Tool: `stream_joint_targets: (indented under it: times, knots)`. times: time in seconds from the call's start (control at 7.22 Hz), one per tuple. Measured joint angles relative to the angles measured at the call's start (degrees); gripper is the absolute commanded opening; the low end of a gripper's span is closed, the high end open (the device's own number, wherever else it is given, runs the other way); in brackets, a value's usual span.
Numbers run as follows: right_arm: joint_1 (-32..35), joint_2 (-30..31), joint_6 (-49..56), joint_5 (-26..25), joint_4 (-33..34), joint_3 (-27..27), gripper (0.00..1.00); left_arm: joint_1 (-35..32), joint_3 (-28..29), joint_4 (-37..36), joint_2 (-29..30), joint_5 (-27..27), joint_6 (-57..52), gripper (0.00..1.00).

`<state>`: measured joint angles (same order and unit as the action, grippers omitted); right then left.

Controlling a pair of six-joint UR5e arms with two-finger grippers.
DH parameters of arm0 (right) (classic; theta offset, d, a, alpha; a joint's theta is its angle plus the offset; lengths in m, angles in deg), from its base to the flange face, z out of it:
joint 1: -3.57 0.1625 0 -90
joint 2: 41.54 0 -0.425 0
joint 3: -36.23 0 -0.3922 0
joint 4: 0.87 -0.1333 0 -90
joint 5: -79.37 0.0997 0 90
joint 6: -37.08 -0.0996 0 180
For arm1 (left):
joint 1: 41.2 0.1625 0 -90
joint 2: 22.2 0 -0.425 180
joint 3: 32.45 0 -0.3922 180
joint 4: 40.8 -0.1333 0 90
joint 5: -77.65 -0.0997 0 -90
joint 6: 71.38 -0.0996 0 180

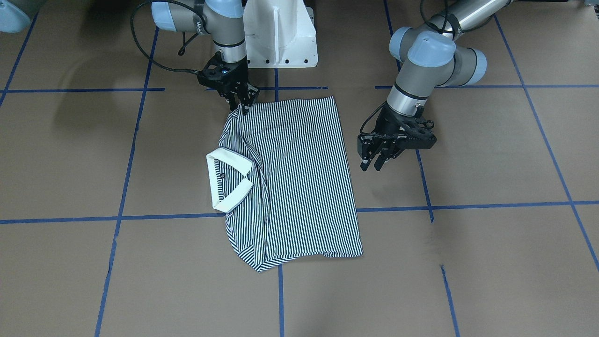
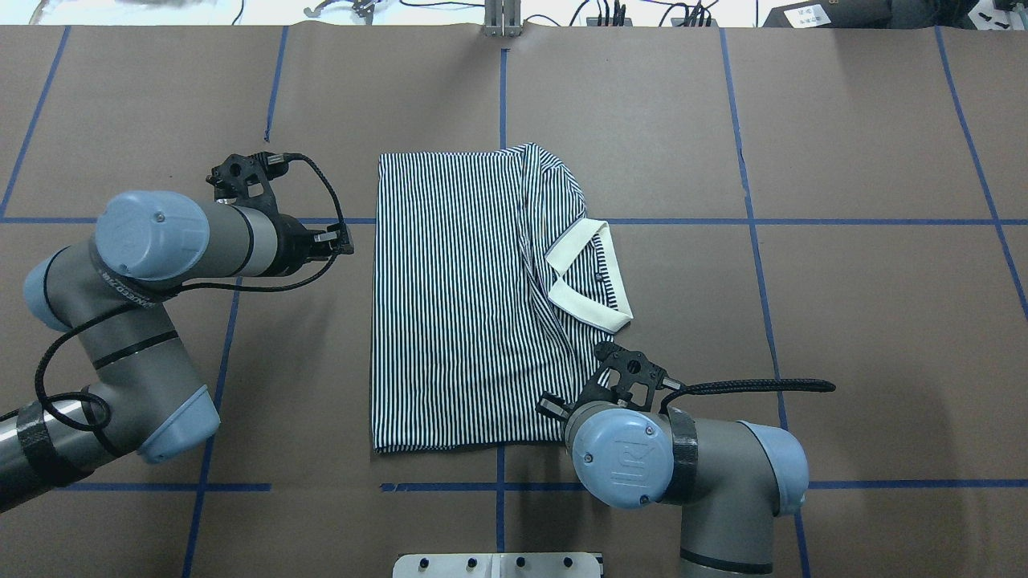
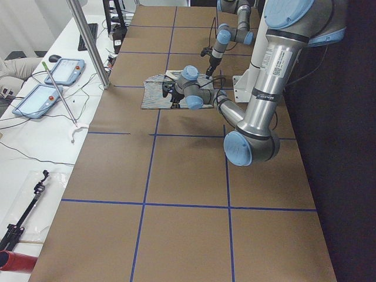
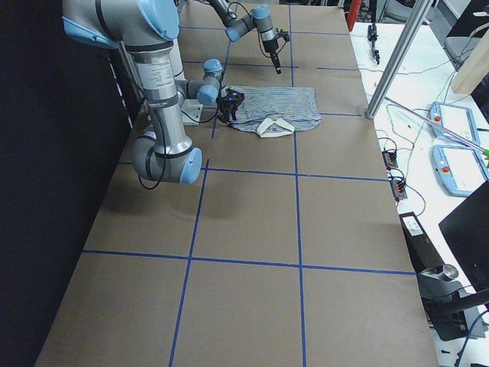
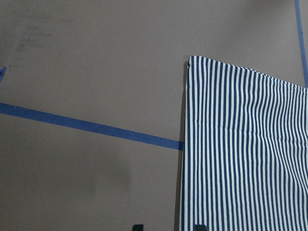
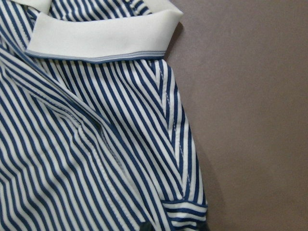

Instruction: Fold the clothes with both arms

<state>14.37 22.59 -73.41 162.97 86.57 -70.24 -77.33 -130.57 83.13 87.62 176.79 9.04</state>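
The striped polo shirt (image 1: 299, 178) lies flat on the brown table, sleeves folded in, cream collar (image 1: 229, 180) toward my right; it also shows in the overhead view (image 2: 450, 321). My right gripper (image 1: 239, 106) is low at the shirt's near shoulder corner. Its tips (image 6: 175, 227) stand apart on either side of the sleeve cuff (image 6: 185, 211), and the cloth is not lifted. In the overhead view its fingers are hidden under the wrist. My left gripper (image 1: 371, 164) is open and empty, hovering beside the shirt's hem edge (image 5: 185, 144); it also shows in the left wrist view (image 5: 168, 226).
The white pedestal base (image 1: 281, 37) stands at the table's robot side. Blue tape lines (image 2: 498, 486) grid the brown table cover. A side bench with tablets (image 3: 59, 70) and a metal post (image 3: 88, 41) lie beyond the table's far edge.
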Motion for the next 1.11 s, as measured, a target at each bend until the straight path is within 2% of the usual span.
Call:
stream_joint_targets:
  times: [1.11]
  knots:
    - [1.63,0.46,0.34,0.30,0.26,-2.55,0.00,0.00,-0.03,0.00,-0.20,-0.07,0.00,0.47]
